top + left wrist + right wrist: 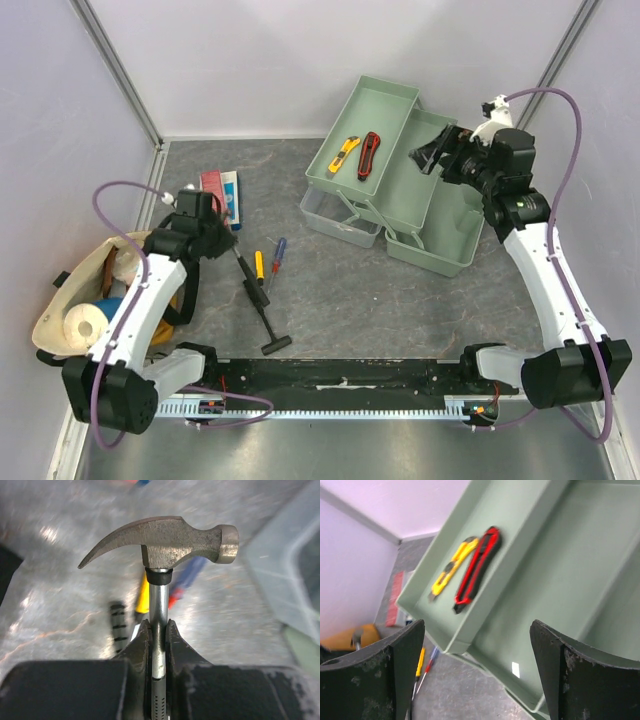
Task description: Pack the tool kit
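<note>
Soft, even light from above fills the top view. The pale walls (300, 70) take a faint lilac cast. The grey table (400, 300) shows only weak, soft-edged shadows beside the toolbox (400, 170) and under the arms (545, 270). That picture is sharp except around the moving left gripper, though the wall edges lean outward toward the corners.

In the left wrist view the hammer (165, 540) head is crisp, with a bright sheen along its shaft. The table behind it is smeared and spotted with white glare, and the screwdrivers (187, 580) are mere coloured streaks.

The right wrist view is soft all over. The right gripper (476, 630) has fuzzy dark fingers (375, 675), the yellow knife (451, 566) and cutter (477, 570) are slightly blurred, and the wall is washed out pinkish-white.
</note>
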